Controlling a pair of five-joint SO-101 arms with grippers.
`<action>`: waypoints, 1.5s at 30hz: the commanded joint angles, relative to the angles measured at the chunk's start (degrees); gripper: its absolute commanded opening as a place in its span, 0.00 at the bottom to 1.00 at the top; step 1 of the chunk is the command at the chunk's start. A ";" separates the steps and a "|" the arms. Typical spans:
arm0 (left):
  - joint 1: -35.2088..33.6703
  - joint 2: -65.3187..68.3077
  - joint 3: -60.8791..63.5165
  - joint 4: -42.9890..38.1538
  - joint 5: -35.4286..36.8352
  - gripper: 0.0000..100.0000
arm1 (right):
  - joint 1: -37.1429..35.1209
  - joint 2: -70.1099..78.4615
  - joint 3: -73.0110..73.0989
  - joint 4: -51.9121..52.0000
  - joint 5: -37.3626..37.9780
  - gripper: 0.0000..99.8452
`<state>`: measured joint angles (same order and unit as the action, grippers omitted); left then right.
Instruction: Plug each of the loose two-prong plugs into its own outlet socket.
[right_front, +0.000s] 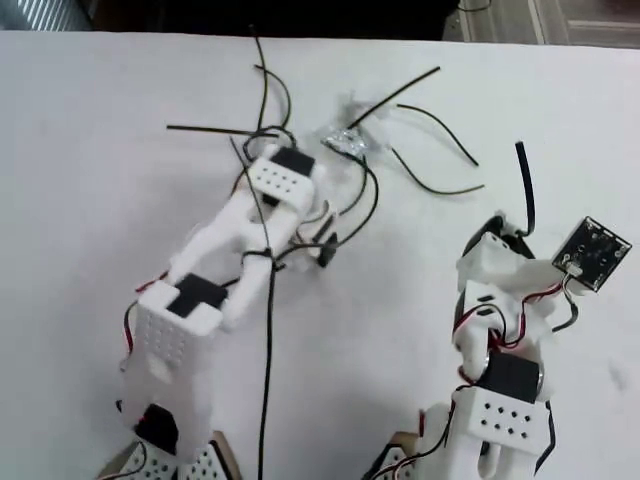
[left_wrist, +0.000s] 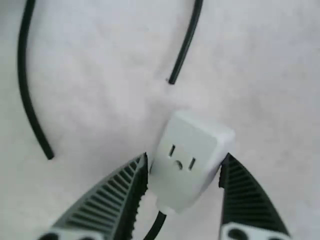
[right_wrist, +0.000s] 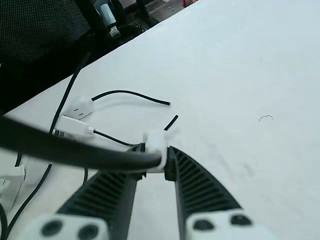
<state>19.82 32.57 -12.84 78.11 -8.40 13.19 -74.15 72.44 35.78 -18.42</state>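
Eyes on the outlet socket (left_wrist: 192, 150), our anchor: a white, glossy moulded block with rounded corners, its two slots and earth hole tilted up at the left wrist camera. The left gripper (left_wrist: 185, 161) has it pinched, ribbed black fingers (left_wrist: 132, 187) pressed against both sides, and the socket's own cord trails back between the jaws. Its long axis runs from that cord end out to the blank far end. Just beyond the socket, thin black cut cords (left_wrist: 30, 100) lie loose on the matte white surface (left_wrist: 100, 65)

Over to the right of the socket, and well apart from it in the high view, the right gripper (right_wrist: 156, 155) is clamped on a small white two-prong plug (right_wrist: 154, 140) right at its fingertips. The plug's rubbery black lead (right_wrist: 75, 150) sweeps off to one side. Prongs hidden here, so which way they point I can't call. Another white connector (right_wrist: 80, 107) waits between the held plug and the socket

My read: the right arm carries the plug across to the socket's face, and prongs must line up with those slots
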 joint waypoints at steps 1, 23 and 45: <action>-4.53 0.57 -7.38 4.22 -3.69 0.23 | -0.31 0.04 -0.53 -0.84 0.62 0.02; -8.92 5.49 -38.59 22.86 -20.84 0.23 | -0.40 0.04 -0.53 -0.84 2.46 0.02; -8.66 17.71 -38.68 15.47 -28.13 0.28 | -0.92 0.04 -0.53 -1.10 2.55 0.02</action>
<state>10.77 50.77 -49.85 95.96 -36.18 13.19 -74.15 72.44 35.78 -16.22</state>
